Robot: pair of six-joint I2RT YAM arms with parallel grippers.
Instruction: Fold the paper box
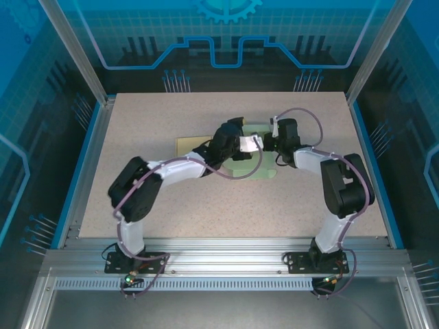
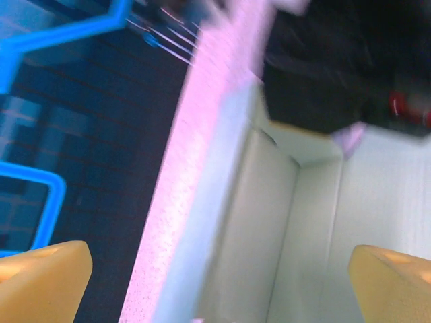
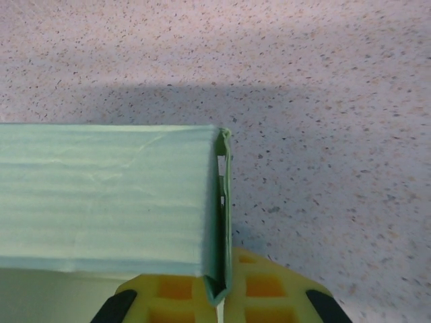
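Observation:
The paper box (image 1: 248, 168) is a pale green card shape lying mid-table, partly under both wrists. My right gripper (image 3: 219, 291) is shut on a doubled, upright green wall edge of the box (image 3: 108, 202), the yellow fingers (image 3: 269, 289) pressed on either side of it. From above, that right gripper (image 1: 266, 145) sits at the box's right edge. My left gripper (image 2: 219, 282) is open wide over the box's creased inside (image 2: 269, 222), with nothing between its yellow fingertips (image 2: 40, 276). In the top view the left gripper (image 1: 236, 130) is just left of the right one.
A pale yellow sheet (image 1: 188, 146) lies flat to the left of the box, partly under my left arm. Blue rails border the speckled table (image 1: 151, 123) on the left and right. The right gripper's dark body (image 2: 323, 74) is close ahead in the left wrist view.

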